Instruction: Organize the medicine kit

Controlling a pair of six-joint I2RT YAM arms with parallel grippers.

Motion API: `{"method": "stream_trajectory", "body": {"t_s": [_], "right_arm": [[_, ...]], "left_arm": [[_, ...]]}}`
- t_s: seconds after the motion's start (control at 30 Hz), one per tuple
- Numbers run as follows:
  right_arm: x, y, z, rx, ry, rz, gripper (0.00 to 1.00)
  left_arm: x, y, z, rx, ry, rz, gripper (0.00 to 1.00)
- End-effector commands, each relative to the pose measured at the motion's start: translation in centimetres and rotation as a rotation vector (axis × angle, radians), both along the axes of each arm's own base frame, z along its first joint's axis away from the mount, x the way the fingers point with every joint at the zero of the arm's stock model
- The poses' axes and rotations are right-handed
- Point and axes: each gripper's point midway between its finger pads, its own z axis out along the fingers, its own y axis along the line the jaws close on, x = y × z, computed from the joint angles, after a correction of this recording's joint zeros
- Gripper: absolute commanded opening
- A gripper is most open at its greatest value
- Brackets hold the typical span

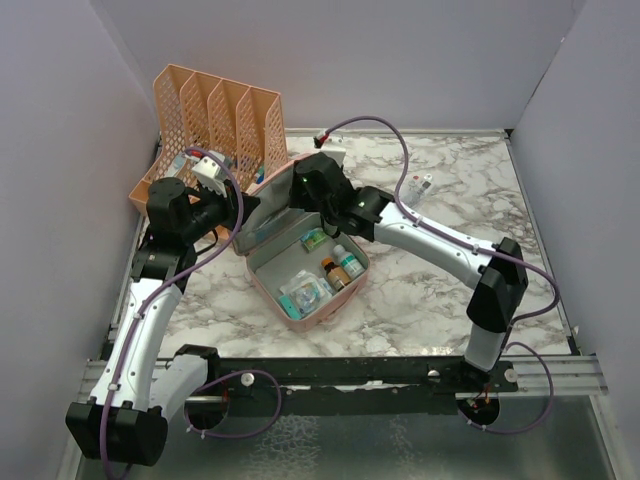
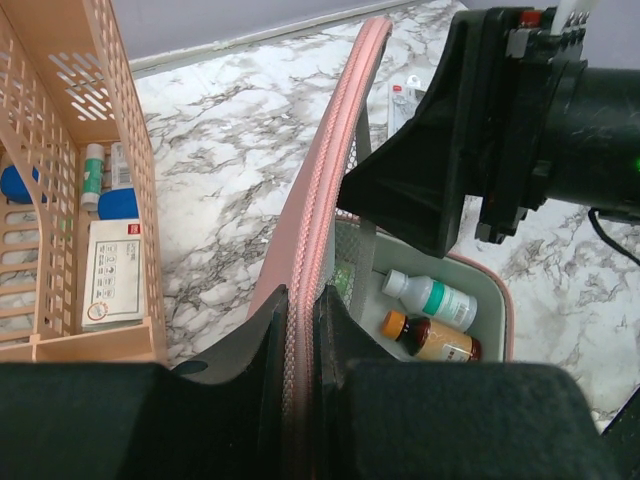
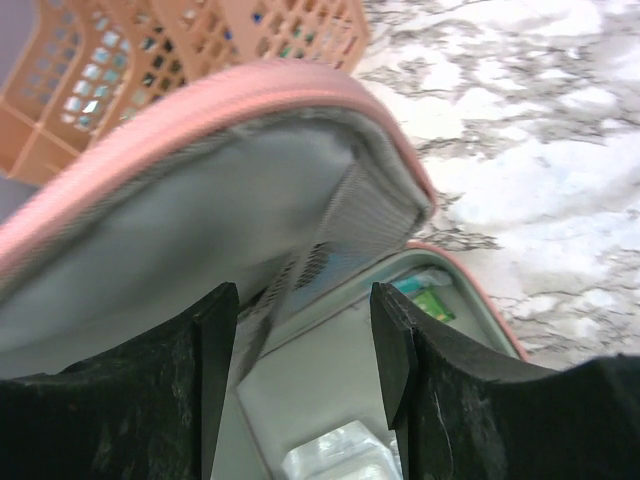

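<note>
Left claw (image 2: 304, 305) clamped; right claw (image 3: 305, 310) spread wide.

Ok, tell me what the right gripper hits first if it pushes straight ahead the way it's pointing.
Most likely the raised lid of the medicine kit. The right gripper is open and faces the lid's grey lining, about at the mesh pocket. Depth is hard to judge, but nothing shows in between.

Bright even light, soft shadows; right wrist view blurred, medicine kit (image 3: 180, 220) soft-edged there.
</note>
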Motion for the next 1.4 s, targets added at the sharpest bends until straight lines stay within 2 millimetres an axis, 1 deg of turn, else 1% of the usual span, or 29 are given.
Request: {"method": "stream_trajectory", "body": {"t_s": [0.0, 0.03, 0.1, 0.2, 0.37, 0.47, 0.5, 0.57, 0.6, 0.67, 0.7, 0.83, 0.9, 0.97, 1.07, 1.1, 1.13, 1.23, 1.37], "right_arm": [[-1.6, 3.0, 1.9, 0.121, 0.021, 0.163, 0.57], [-1.7, 3.2, 1.3, 0.115, 0.035, 0.169, 0.57], [-1.5, 3.2, 0.2, 0.09, 0.059, 0.155, 0.57], [-1.1, 3.3, -0.7, 0.064, 0.073, 0.134, 0.56], [-0.8, 3.5, -2.9, 0.024, 0.114, 0.124, 0.54], [-0.2, 2.4, -4.8, -0.043, 0.122, 0.059, 0.53], [0.1, 2.0, -5.2, -0.069, 0.123, 0.036, 0.5], [0.8, 0.4, -5.6, -0.132, 0.1, -0.044, 0.45], [1.2, -0.3, -5.6, -0.156, 0.085, -0.076, 0.43], [1.8, -1.6, -5.4, -0.197, 0.052, -0.134, 0.35], [2.1, -2.2, -5.3, -0.216, 0.036, -0.161, 0.34], [2.9, -3.8, -4.9, -0.283, 0.001, -0.24, 0.32], [3.0, -4.3, -4.6, -0.303, -0.005, -0.268, 0.32], [2.8, -4.4, -3.9, -0.294, -0.005, -0.268, 0.32], [2.3, -3.6, -2.7, -0.245, -0.003, -0.2, 0.32], [1.9, -3.4, -2.6, -0.225, 0.006, -0.171, 0.33], [1.5, -3.0, -2.5, -0.203, 0.018, -0.14, 0.36], [0.4, -1.5, -1.7, -0.115, 0.033, -0.024, 0.47], [-1.1, 0.5, -0.7, -0.017, 0.055, 0.097, 0.52]], "left_arm": [[0.4, -0.2, 3.4, -0.013, -0.116, -0.016, 0.0], [0.4, -0.2, 3.4, -0.013, -0.115, -0.017, 0.0], [0.4, -0.3, 3.4, -0.015, -0.115, -0.022, 0.0], [0.2, -0.4, 3.5, -0.017, -0.116, -0.033, 0.0], [0.3, -0.4, 3.5, -0.018, -0.119, -0.03, 0.0], [0.3, -0.3, 3.6, -0.019, -0.121, -0.022, 0.0], [0.3, -0.3, 3.7, -0.018, -0.125, -0.018, 0.0], [0.3, -0.1, 3.7, -0.014, -0.124, -0.012, 0.0], [0.3, -0.1, 3.7, -0.011, -0.126, -0.008, 0.0], [0.3, 0.0, 3.7, -0.006, -0.127, -0.004, 0.0], [0.3, 0.1, 3.7, -0.005, -0.127, -0.002, 0.0], [0.3, 0.2, 3.8, 0.0, -0.131, 0.002, 0.0], [0.3, 0.2, 3.8, 0.002, -0.133, 0.002, 0.0], [0.3, 0.2, 3.8, 0.003, -0.131, 0.003, 0.0], [0.5, 0.2, 3.7, 0.003, -0.127, 0.007, 0.0], [0.5, 0.2, 3.7, 0.005, -0.129, 0.008, 0.0], [0.6, 0.3, 3.6, 0.006, -0.126, 0.01, 0.0], [0.6, 0.3, 3.6, 0.007, -0.126, 0.01, 0.0], [0.7, 0.3, 3.6, 0.007, -0.127, 0.009, 0.0]]}}
